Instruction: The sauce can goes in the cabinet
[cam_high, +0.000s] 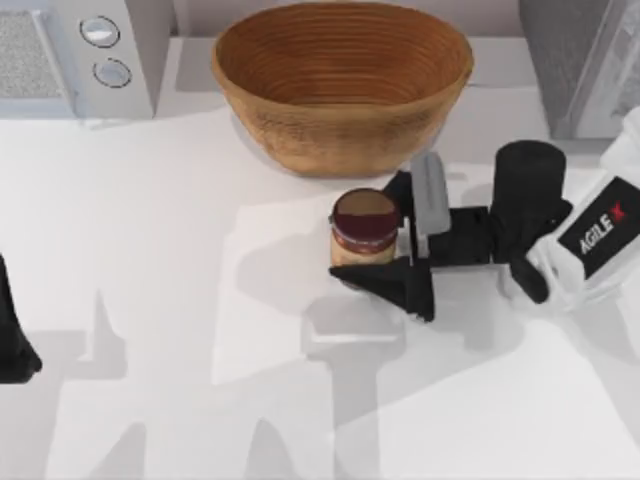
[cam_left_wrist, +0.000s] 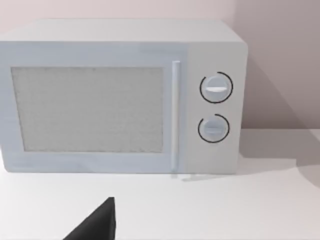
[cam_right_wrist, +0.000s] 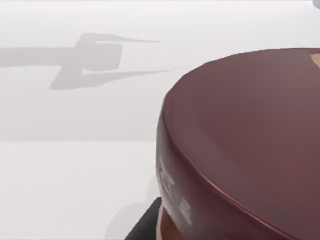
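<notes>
The sauce can (cam_high: 363, 228), a small jar with a dark maroon top and an orange-yellow label, stands upright on the white table just in front of the woven basket. My right gripper (cam_high: 372, 236) reaches in from the right with one finger on each side of the can, and looks open. The maroon lid (cam_right_wrist: 250, 135) sits very close in the right wrist view, with a dark fingertip (cam_right_wrist: 145, 225) at its base. The grey speckled cabinet (cam_high: 575, 60) stands at the back right corner, partly in view. My left gripper (cam_high: 15, 340) is parked at the table's left edge.
A large woven basket (cam_high: 342, 85) sits at the back centre, right behind the can. A white microwave with two round knobs (cam_high: 105, 50) (cam_left_wrist: 215, 107) stands at the back left. Bare white table (cam_high: 180, 300) stretches across the front and left.
</notes>
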